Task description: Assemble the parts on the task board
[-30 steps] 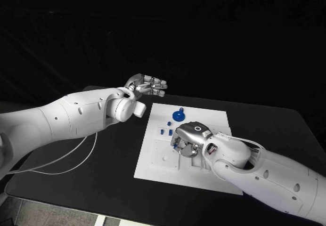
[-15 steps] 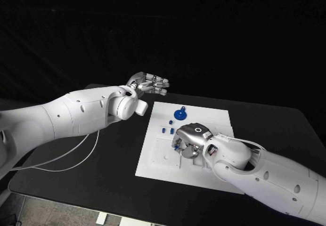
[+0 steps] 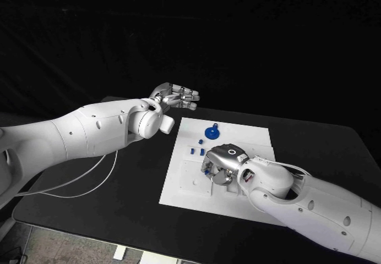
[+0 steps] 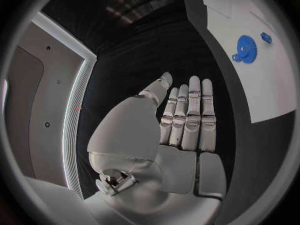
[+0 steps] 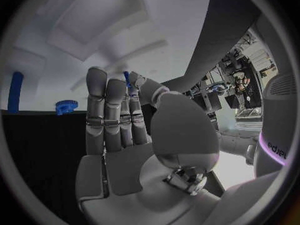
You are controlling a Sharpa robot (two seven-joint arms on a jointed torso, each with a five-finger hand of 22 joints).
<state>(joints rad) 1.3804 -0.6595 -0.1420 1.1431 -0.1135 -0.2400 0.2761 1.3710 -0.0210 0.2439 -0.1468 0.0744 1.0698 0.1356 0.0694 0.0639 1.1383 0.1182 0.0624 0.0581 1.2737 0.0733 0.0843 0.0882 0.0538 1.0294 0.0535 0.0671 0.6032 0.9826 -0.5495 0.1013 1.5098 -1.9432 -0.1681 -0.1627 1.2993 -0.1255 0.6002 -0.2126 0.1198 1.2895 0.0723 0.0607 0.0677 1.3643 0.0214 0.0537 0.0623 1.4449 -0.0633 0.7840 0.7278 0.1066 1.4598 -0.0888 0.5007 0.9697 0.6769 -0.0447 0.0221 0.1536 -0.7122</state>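
- Little has moved: left hand [image 3: 176, 98] still hovers beyond the task board [image 3: 184, 181], holding nothing, fingers straight.
- Right hand [image 3: 221, 163] stays low over the board, pinching a small blue part [image 5: 127, 78].

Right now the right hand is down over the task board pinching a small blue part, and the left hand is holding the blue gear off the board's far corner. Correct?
Not quite. The left hand holds nothing: the left wrist view shows its fingers straight and bare, and the blue gear lies on the task board. The rest stands: the right hand is down over the board, and the right wrist view shows a small blue part at its fingertips.
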